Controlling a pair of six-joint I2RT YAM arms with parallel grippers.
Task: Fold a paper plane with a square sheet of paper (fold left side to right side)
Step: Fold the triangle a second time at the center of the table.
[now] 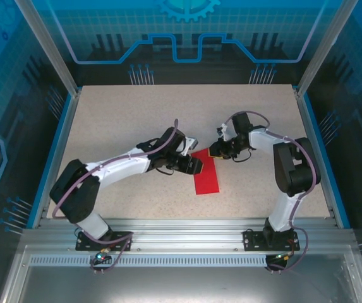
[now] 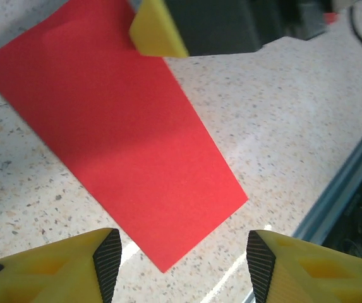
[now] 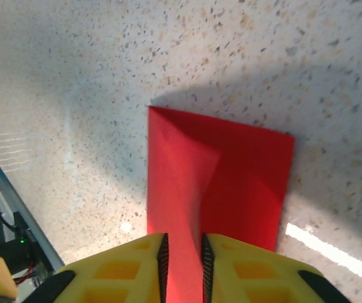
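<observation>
The square sheet of paper [image 1: 206,176], folded to a red rectangle, lies flat mid-table [image 1: 136,120] between both arms, one layer creased diagonally in the right wrist view [image 3: 244,170]. The right gripper [image 3: 182,243] is at its far end, fingers nearly closed, over the paper. The left gripper [image 2: 184,252] sits just beside the left edge, jaws apart, holding nothing.

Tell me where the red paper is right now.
In the top view the red paper lies on the table near its middle, the left tool at its left edge and the right tool at its far end.
</observation>
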